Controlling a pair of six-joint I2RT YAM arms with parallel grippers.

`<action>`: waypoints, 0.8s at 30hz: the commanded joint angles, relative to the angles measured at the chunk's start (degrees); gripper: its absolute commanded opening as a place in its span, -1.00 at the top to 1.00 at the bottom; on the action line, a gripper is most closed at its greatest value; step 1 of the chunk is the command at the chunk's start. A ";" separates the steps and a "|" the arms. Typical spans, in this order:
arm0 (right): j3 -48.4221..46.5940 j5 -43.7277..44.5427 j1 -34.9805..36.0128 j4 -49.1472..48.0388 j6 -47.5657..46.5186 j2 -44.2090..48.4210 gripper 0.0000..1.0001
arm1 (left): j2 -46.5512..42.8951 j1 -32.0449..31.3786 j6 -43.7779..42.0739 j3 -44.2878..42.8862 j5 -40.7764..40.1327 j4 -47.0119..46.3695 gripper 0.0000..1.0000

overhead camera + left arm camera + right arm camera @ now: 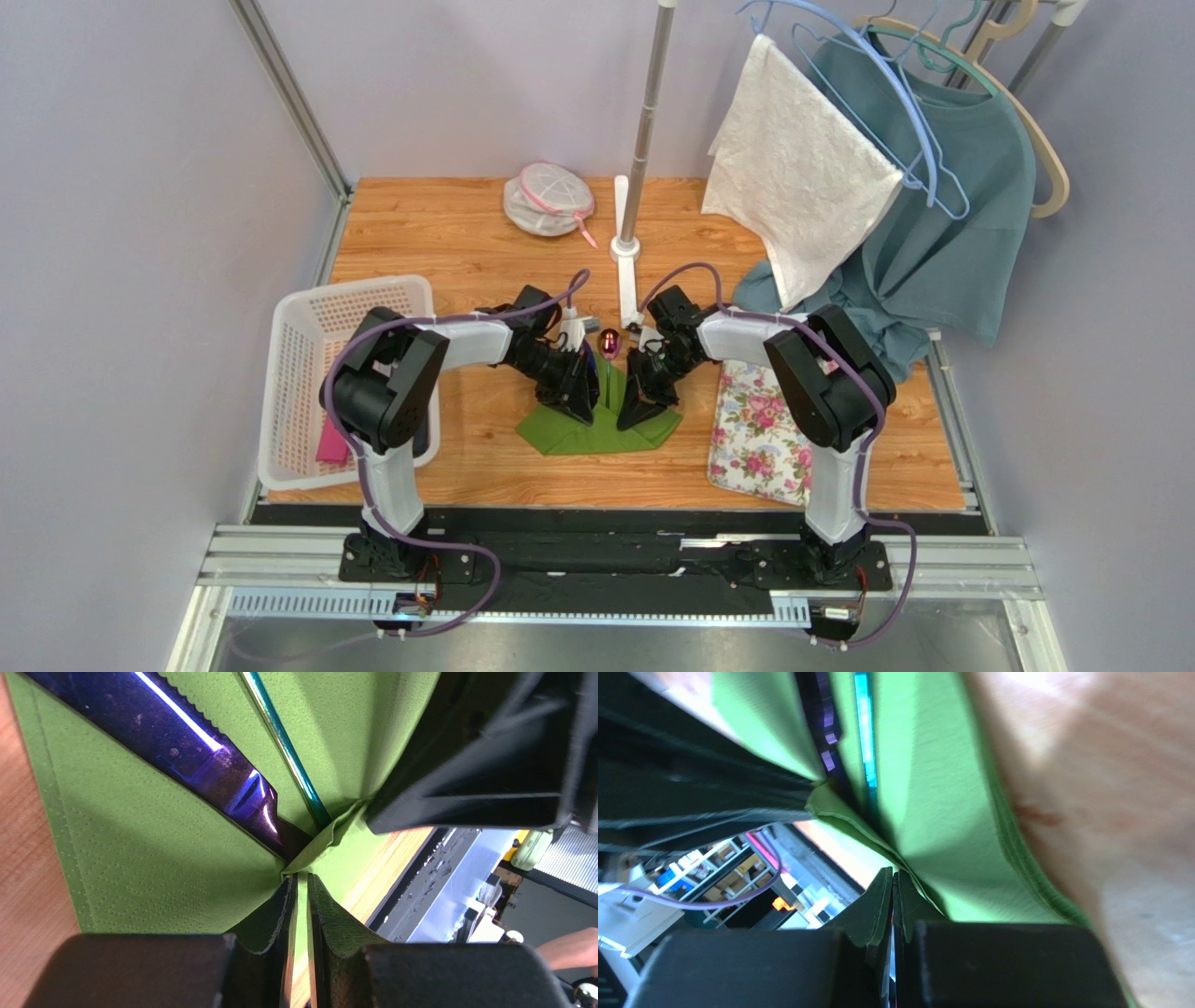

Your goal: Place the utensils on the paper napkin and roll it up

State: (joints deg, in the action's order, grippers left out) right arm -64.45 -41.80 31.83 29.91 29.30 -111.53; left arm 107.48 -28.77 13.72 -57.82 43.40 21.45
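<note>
The green paper napkin [601, 424] lies mid-table, one edge drawn up between both grippers. The utensils lie on it: a glossy reddish head [610, 340] sticks out at the far end. In the left wrist view a blue-purple knife [189, 742] and a thin teal stick [284, 742] rest in the napkin's fold [140, 847]. My left gripper [298, 885] is shut on a napkin edge. My right gripper [894, 882] is shut on the same edge of the napkin [948, 812]. The two grippers [578, 399] [643, 406] stand close together, facing each other.
A white basket [316, 371] holding a pink item stands at the left. A floral mat [765, 427] lies at the right. A pole on a white stand [627, 252], a mesh bag [547, 199], a hanging white cloth [793, 168] and a teal shirt [954, 210] are behind.
</note>
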 commanded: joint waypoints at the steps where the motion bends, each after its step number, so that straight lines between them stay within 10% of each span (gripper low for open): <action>1: -1.65 3.65 0.25 -1.08 -0.47 -0.97 0.93 | -3.59 1.09 0.52 -1.77 -1.30 0.08 0.60; 14: -0.86 5.33 0.42 -0.56 -0.65 -1.59 0.95 | -11.33 2.59 7.20 -7.30 -29.19 6.13 -0.14; 24: -0.24 5.41 0.42 -0.55 -0.56 -1.42 0.95 | -3.52 -2.78 8.08 -16.35 -47.17 13.70 -0.15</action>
State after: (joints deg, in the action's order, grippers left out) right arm -64.58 -39.70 32.01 30.13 29.17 -112.46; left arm 101.23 -30.17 20.32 -70.96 5.52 31.42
